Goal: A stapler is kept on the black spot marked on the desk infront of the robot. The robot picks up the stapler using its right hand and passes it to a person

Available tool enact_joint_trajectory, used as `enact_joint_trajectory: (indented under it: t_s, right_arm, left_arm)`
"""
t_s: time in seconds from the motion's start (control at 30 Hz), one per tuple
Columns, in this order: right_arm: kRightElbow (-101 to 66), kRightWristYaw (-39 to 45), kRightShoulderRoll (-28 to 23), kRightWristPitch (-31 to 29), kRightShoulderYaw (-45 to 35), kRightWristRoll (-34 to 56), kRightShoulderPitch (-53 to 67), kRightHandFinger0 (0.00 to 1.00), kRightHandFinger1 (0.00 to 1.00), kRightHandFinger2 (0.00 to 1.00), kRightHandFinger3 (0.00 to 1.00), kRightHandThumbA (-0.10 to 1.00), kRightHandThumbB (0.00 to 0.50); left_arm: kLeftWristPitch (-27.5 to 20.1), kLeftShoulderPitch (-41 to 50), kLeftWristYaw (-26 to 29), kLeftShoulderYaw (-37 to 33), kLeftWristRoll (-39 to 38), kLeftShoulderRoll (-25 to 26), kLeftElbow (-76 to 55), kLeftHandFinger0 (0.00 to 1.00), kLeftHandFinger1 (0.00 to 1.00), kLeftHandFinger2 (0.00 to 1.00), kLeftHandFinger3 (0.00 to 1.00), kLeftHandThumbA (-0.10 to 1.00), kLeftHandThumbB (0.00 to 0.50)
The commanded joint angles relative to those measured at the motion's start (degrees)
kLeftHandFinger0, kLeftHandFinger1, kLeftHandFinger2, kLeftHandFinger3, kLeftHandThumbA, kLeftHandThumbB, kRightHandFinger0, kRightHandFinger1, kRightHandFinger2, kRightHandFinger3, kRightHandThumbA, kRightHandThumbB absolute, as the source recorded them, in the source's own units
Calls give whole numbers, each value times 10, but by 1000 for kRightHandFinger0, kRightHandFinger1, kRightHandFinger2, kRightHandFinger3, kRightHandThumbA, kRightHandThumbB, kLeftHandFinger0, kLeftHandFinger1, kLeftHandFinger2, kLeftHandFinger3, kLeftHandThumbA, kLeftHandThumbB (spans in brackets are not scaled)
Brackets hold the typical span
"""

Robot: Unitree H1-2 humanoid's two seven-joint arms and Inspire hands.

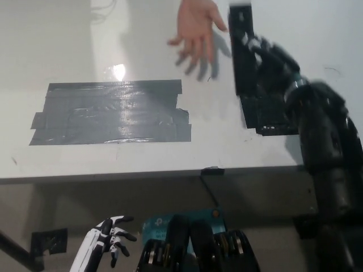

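Observation:
My black right hand (271, 63) is shut on the dark stapler (243, 48), which it holds lifted above the desk with its long side running away from me. Below it lies the small black taped spot (266, 116), partly covered by my arm. A person's open hand (195, 28) reaches in from the top, palm toward me, just left of the stapler and apart from it. My white left hand (108, 237) hangs at the lower left below the desk edge, fingers spread and holding nothing.
A large patch of grey tape (110, 112) covers the left-middle of the white desk (142, 158). The desk's front edge runs across the picture, with dark floor and small black tape marks (50, 240) below it.

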Motion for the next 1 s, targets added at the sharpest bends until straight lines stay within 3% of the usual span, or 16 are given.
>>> enact_joint_trajectory:
  t_s: [0.0,0.1,0.27,0.37,0.47,0.5,0.57,0.6,0.67,0.73,0.8,0.83,0.87,0.9,0.93,0.97]
  right_arm:
    - [-27,-26,22,10,13,29,-122,0,0,0,0,755,108]
    - [-14,-38,24,10,12,-4,-130,0,0,0,0,741,87]
    - [6,-44,25,-1,13,-26,-140,0,0,0,0,770,102]
    - [33,-56,19,-20,30,-66,-152,0,0,0,0,795,141]
    - [51,-73,12,-45,59,-115,-160,0,0,0,0,804,104]
    - [60,-95,8,-55,84,-154,-166,0,34,89,190,791,86]
    - [66,-110,5,-61,101,-180,-169,0,35,141,248,759,84]
    - [73,-119,0,-67,121,-206,-174,0,115,314,322,795,50]
    - [121,-143,-18,-101,190,-289,-196,0,52,298,273,839,35]
    - [145,-160,-27,-122,228,-332,-209,0,55,342,427,907,46]
    - [154,-165,-30,-129,241,-346,-214,0,37,334,433,941,49]
    - [183,-168,-38,-151,276,-376,-225,11,85,415,798,916,23]
    - [192,-168,-39,-158,285,-382,-229,11,85,415,798,916,23]
    - [197,-169,-40,-164,292,-385,-231,64,147,460,1000,874,26]
    - [200,-170,-40,-163,297,-386,-233,137,213,508,899,859,38]
    - [201,-171,-40,-163,300,-388,-233,137,213,508,899,859,38]
  left_arm:
    - [-1,-4,-10,-9,5,9,-11,130,311,451,685,1000,422]
    - [-2,-5,-9,-11,10,9,-11,132,308,448,684,1000,429]
    - [-5,-8,-8,-14,15,12,-8,134,306,450,686,1000,427]
    - [-2,-10,-11,-13,5,10,-7,129,347,485,712,1000,456]
    - [-4,-9,-13,-13,2,10,-8,150,392,519,741,1000,479]
    - [-5,-8,-13,-13,1,10,-8,163,413,530,747,1000,483]
    - [-7,-7,-13,-13,0,10,-7,166,417,532,748,1000,483]
    - [-8,-7,-13,-13,-1,10,-7,168,419,534,748,1000,483]
    - [-13,-7,-15,-14,-2,11,-5,170,418,538,741,1000,480]
    - [-6,-8,-16,-15,-1,11,-9,166,417,538,737,1000,483]
    - [-4,-8,-16,-15,-1,10,-10,164,416,538,736,1000,483]
    - [-1,-8,-17,-15,-1,10,-14,156,406,527,730,1000,468]
    - [0,-7,-17,-15,-2,10,-15,156,406,527,730,1000,468]
    - [0,-7,-17,-15,-3,10,-15,155,405,526,728,1000,466]
    - [-1,-7,-18,-16,-4,10,-14,154,405,526,728,1000,466]
    - [-1,-8,-19,-16,-4,10,-14,154,405,526,728,1000,466]
